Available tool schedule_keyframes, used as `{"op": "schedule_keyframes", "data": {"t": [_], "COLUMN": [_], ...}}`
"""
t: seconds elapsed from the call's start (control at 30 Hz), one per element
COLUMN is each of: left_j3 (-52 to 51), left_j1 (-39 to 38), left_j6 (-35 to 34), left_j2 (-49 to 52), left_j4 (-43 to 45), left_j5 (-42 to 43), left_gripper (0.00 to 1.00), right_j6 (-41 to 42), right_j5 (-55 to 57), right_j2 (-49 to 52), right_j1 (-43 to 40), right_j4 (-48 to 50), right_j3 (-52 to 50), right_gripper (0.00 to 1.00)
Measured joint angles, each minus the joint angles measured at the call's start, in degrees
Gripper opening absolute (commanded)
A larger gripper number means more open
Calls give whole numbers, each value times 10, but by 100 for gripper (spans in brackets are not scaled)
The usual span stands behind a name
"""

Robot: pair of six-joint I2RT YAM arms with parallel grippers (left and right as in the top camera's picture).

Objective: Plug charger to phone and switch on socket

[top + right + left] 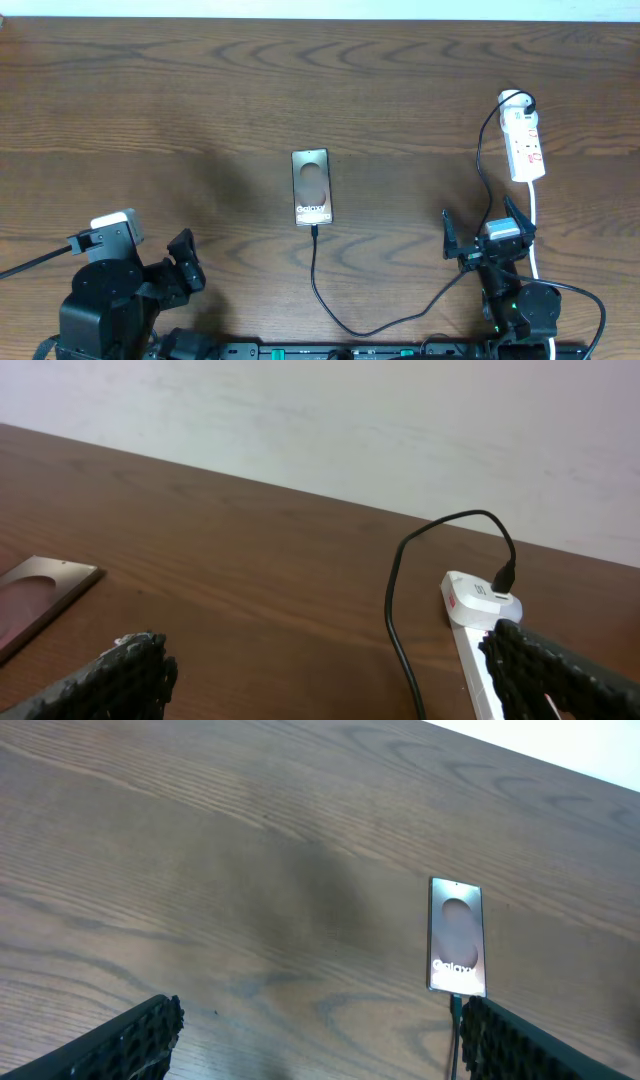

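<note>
The phone (pixel 312 187) lies mid-tabletop (pixel 150 100), its long axis running away from the robot and its port end nearest, where the charger (pixel 315 265) seems seated, though that joint is too small to confirm. The left end effector (pixel 320 1055) and right end effector (pixel 483 225) gape empty. The right should press the switch on the socket (pixel 524 145) squarely, without shoving the strip.

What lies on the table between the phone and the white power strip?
Mostly bare table, then the black charger cable running close beside the power strip, as the overhead view shows.
</note>
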Motion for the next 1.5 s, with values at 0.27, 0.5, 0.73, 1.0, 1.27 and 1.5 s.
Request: {"op": "schedule_keyframes", "data": {"t": [0.27, 0.5, 0.73, 1.0, 1.27, 1.5], "left_j3": [0, 0, 0, 0, 0, 0], "left_j1": [0, 0, 0, 0, 0, 0], "left_j6": [0, 0, 0, 0, 0, 0], "left_j2": [0, 0, 0, 0, 0, 0], "left_j4": [0, 0, 0, 0, 0, 0], "left_j5": [0, 0, 0, 0, 0, 0], "left_gripper": [91, 91, 91, 91, 91, 91], "right_j6": [0, 3, 13, 48, 52, 52], "right_j5": [0, 11, 46, 62, 62, 62], "right_j2": [0, -1, -2, -2, -2, -2], "right_j1": [0, -41, -44, -43, -42, -42], "right_j4": [0, -2, -5, -6, -6, -6], "right_j3": [0, 0, 0, 0, 0, 0], "right_gripper": [99, 99, 99, 99, 99, 99]}}
